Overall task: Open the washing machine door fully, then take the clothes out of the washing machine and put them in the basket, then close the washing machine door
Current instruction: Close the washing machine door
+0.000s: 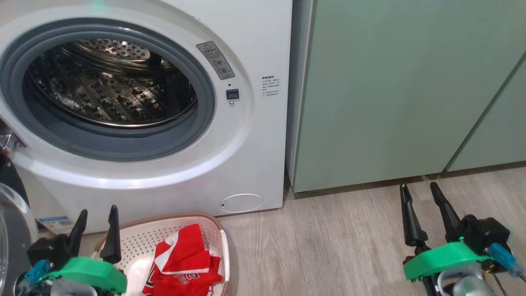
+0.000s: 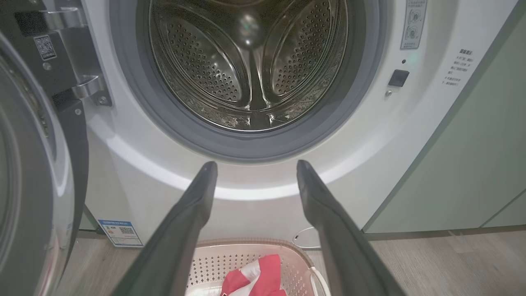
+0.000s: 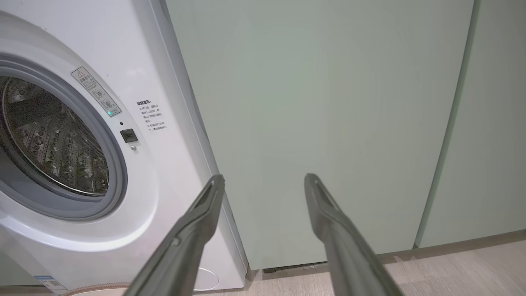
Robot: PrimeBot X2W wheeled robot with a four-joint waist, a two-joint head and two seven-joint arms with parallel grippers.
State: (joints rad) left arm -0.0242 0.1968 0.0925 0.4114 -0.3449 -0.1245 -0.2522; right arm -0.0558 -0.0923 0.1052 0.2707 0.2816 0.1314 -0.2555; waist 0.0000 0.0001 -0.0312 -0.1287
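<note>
Left gripper [image 1: 98, 210]: hangs with jaws spread wide, gripping nothing, fingers pointing toward the washer [image 1: 254, 156]. Just below and to the right of those jaws: basket [image 1: 141, 240], set on the floor [image 1: 328, 238] close against the washer's front; touching it or not, cannot tell. Inside the basket, right of the left jaws: clothes [image 1: 185, 259], a red heap with white trim, bunched toward the right side, free of both grippers. Ahead of the left jaws and above them: drum [image 2: 246, 61], ringed by the grey gasket [image 1: 123, 144], showing perforated steel. Left of the left jaws: door [image 2: 28, 185], standing open, glass bulge and dark rim cut off by the view's edge. Below and left of the same jaws: blue label [image 2: 121, 232], low on the washer. Right of the basket, low on the washer: round flap [image 1: 241, 202].

Right gripper [image 1: 418, 185]: hovers above the floor, jaws likewise parted, holding nothing, well apart from basket and clothes. Ahead of its jaws: pale green cabinets [image 3: 328, 82]; to their left, the washer.
</note>
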